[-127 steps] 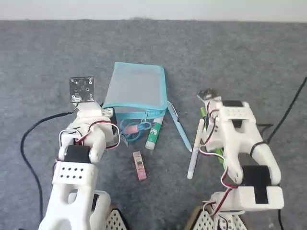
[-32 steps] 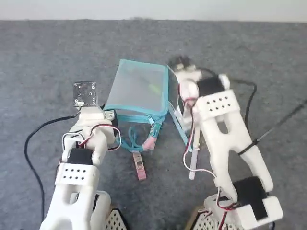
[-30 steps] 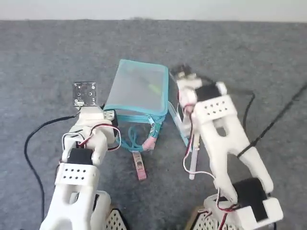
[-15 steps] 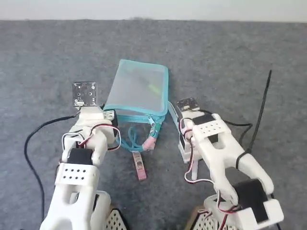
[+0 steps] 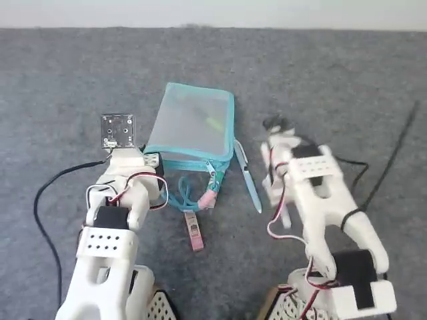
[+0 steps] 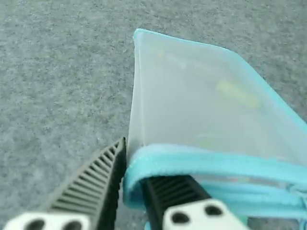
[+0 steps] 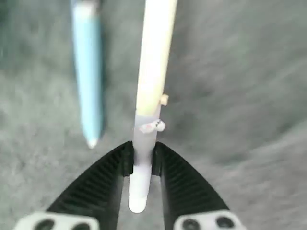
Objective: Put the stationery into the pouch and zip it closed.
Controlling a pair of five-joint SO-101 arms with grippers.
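Now, high: pouch (image 5: 193, 130) on bench (image 5: 347, 80) by left arm, blue pen (image 5: 247, 175) just beside it | left wrist: left fingers (image 6: 96, 187) clamp pouch rim, probably steadying the mouth | right wrist: right fingers (image 7: 100, 182) pinch white pen (image 7: 152, 62) for loading

The pouch (image 5: 190, 127) is teal-edged beside a blue pen (image 5: 248, 177) and white pen (image 7: 151, 62) (grey carpet (image 5: 67, 80)).

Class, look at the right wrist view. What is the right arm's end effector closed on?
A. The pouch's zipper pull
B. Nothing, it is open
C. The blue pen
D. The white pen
D: the right end effector has its jaws pressed against both sides of the white pen, while the blue pen lies free beside it.
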